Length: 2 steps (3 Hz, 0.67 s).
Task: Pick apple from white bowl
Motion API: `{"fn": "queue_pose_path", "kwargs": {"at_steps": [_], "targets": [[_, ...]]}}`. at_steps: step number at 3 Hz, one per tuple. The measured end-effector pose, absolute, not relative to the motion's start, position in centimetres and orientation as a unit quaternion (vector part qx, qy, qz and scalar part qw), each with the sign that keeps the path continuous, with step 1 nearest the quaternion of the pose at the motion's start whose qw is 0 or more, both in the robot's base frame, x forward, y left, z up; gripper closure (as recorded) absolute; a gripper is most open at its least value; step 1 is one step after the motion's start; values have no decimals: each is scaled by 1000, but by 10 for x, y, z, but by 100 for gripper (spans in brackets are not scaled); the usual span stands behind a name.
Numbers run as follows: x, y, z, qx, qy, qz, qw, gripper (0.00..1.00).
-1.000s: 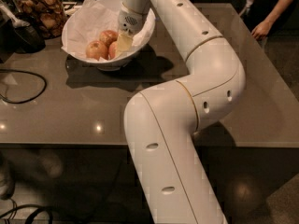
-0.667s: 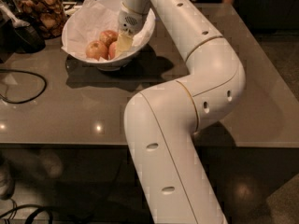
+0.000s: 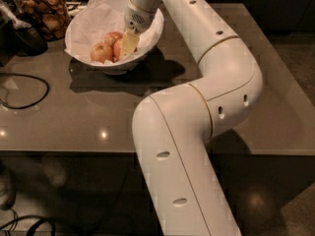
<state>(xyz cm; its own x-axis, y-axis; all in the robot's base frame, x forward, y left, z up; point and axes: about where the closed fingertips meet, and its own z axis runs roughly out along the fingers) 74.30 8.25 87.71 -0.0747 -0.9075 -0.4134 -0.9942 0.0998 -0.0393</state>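
Barely changed: arm (image 3: 197,132) reaches over white bowl (image 3: 111,65); gripper (image 3: 129,43) stays down inside the bowl's right half, against apple (image 3: 118,49) near bowl centre. Closed on it or not: cannot tell. Lift seemingly just begun.

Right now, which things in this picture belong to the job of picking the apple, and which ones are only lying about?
Belong to the job: the apple, reddest of three; the white bowl holding it; the gripper, down inside the bowl beside that apple.
Just lying about: two yellower apples in the same bowl; the glass jar of snacks; the black cable on the table.
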Motion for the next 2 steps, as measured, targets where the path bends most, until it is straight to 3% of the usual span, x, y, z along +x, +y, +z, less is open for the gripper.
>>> {"fn": "queue_pose_path", "kwargs": {"at_steps": [2], "targets": [[733,80,931,-658,708,126,225,100]]}}
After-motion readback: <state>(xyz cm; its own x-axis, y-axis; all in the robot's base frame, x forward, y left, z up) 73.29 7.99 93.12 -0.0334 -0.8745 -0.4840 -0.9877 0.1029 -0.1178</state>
